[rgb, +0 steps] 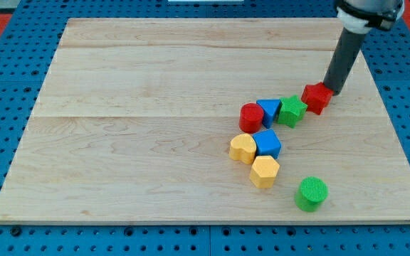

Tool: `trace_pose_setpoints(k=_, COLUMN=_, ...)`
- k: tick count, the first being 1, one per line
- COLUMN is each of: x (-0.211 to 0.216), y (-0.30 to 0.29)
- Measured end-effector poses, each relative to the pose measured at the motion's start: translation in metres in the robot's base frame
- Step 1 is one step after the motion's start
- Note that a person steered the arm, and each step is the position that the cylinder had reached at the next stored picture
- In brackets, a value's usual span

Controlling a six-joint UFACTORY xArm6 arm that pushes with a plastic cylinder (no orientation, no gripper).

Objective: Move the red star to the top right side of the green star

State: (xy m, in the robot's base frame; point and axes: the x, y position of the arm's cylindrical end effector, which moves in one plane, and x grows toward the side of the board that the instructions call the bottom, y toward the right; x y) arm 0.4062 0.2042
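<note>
The red star [317, 97] lies on the wooden board, right of centre. The green star [291, 110] sits just to its lower left, touching or nearly touching it. My tip [332, 90] is at the red star's right side, in contact with or right against it; the dark rod rises from there toward the view's top right.
A red cylinder [250, 116] and a blue block [269, 111] sit left of the green star. Below them are a yellow heart-like block [242, 148], a blue block [266, 143] and a yellow hexagon [264, 171]. A green cylinder [311, 193] stands at the lower right.
</note>
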Motion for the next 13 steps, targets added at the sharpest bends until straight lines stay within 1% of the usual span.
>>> trace_pose_setpoints(k=1, x=0.025, y=-0.004)
trace_pose_setpoints(k=2, x=0.046, y=-0.033)
trace_pose_setpoints(k=3, x=0.045, y=-0.107)
trace_pose_setpoints(k=4, x=0.035, y=-0.180)
trace_pose_setpoints(k=6, x=0.055, y=-0.201)
trace_pose_setpoints(k=7, x=0.033, y=-0.217)
trace_pose_setpoints(k=8, x=0.000, y=-0.211)
trace_pose_setpoints(k=10, x=-0.057, y=-0.231)
trace_pose_setpoints(k=13, x=-0.139, y=-0.231)
